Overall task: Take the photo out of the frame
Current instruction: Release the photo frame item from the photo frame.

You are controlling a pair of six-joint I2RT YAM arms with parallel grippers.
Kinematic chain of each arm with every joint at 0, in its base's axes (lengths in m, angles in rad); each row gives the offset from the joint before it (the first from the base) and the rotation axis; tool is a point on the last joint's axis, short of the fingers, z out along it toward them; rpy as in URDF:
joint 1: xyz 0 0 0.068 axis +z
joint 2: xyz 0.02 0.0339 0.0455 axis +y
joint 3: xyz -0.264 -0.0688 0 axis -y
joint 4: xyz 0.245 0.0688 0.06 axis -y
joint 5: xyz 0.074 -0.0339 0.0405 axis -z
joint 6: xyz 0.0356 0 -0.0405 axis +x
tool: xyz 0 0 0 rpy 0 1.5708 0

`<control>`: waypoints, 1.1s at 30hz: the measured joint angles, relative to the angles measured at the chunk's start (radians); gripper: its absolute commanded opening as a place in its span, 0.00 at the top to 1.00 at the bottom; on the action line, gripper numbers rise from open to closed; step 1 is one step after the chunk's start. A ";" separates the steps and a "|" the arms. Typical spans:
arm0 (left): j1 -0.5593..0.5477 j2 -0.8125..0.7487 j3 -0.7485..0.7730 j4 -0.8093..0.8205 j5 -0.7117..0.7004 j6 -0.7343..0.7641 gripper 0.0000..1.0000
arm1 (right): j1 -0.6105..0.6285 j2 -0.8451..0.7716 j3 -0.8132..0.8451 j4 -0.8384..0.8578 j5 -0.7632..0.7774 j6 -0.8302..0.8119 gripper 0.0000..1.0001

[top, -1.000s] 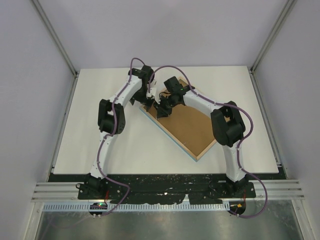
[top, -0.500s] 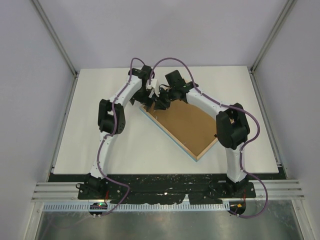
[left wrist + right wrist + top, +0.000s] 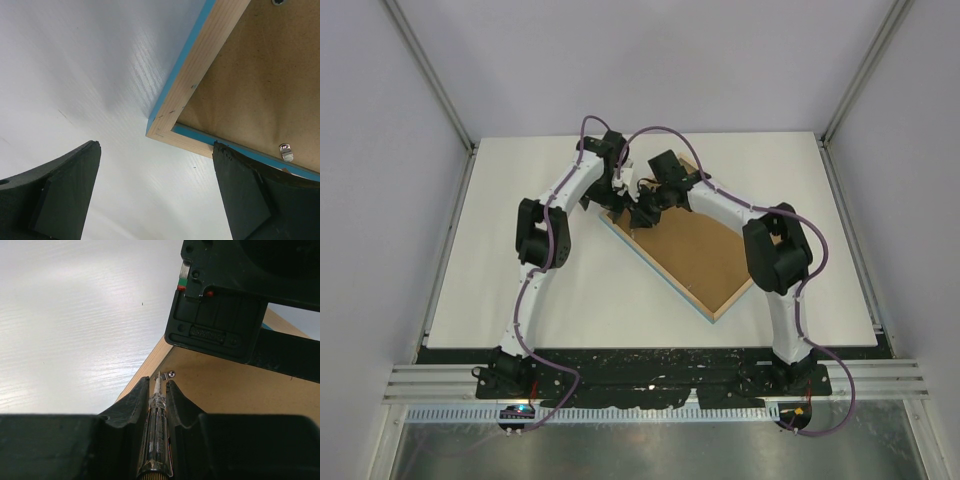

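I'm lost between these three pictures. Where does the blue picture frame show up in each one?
Top external: the frame lies back-up mid-table, turned like a diamond, blue edge showing lower left.
Left wrist: its corner fills the upper right, wood back with blue rim.
Right wrist: its pale wood edge sits centre, just past the screwdriver tip.
Shared landmark: the brown backing board inside it.
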 measured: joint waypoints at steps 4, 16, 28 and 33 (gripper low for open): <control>0.000 0.000 0.000 0.000 0.000 0.000 0.03 | 0.000 0.008 -0.010 0.009 0.000 0.000 0.92; 0.000 0.000 0.000 0.000 0.000 0.000 0.02 | 0.000 0.013 -0.015 0.013 0.000 0.003 0.92; 0.000 0.000 0.000 0.000 0.000 0.000 0.03 | 0.000 0.014 -0.018 0.012 0.005 -0.002 0.92; 0.000 0.000 0.000 0.000 0.000 0.000 0.02 | 0.000 0.014 -0.020 0.011 0.019 -0.009 0.92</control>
